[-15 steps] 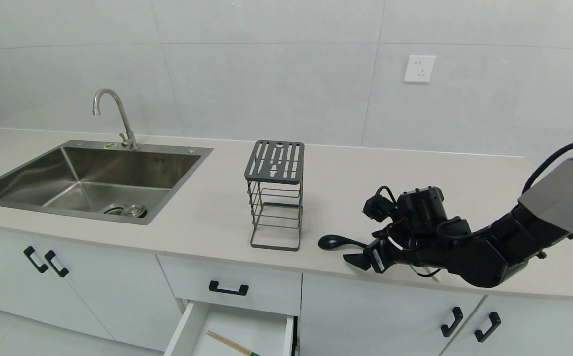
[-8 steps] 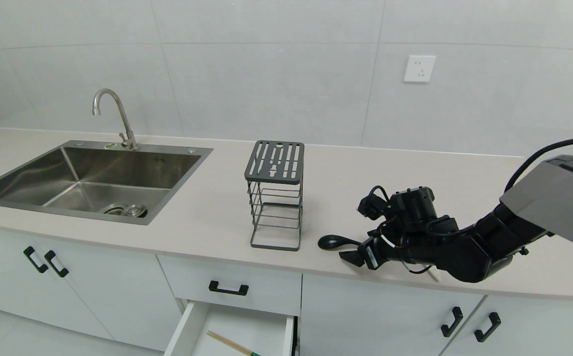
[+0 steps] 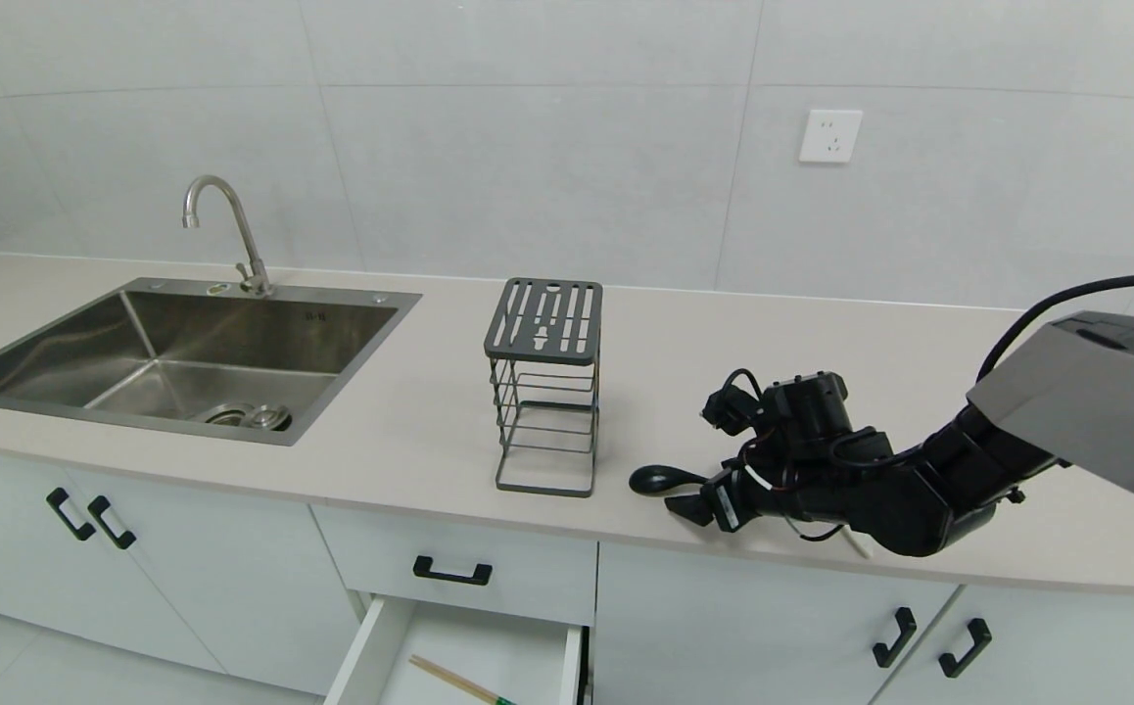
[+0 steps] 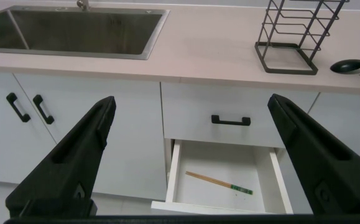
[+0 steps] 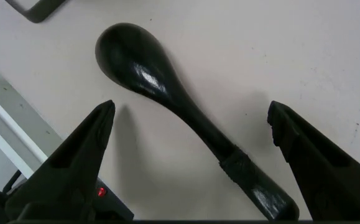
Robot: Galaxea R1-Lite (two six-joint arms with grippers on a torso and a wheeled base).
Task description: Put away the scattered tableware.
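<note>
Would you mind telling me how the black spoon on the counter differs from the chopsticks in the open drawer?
The spoon is black with a rounded bowl; the chopsticks are thin, pale wood with a green end. The spoon lies on the countertop between the open fingers of the right gripper; the chopsticks lie in the drawer, untouched. Both lie flat.

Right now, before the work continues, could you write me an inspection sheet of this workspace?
Surface: pale counter, no spill seen.
Job's things: black spoon lying on the counter beside the wire rack; chopsticks in the open drawer below.
Clutter: nothing seen.
Tools: right tool open, fingers either side of the spoon's handle; left tool open, low in front of the cabinets.
Cables: black cable arching above the right arm.
Surroundings: sink with faucet at the left; wall socket.
</note>
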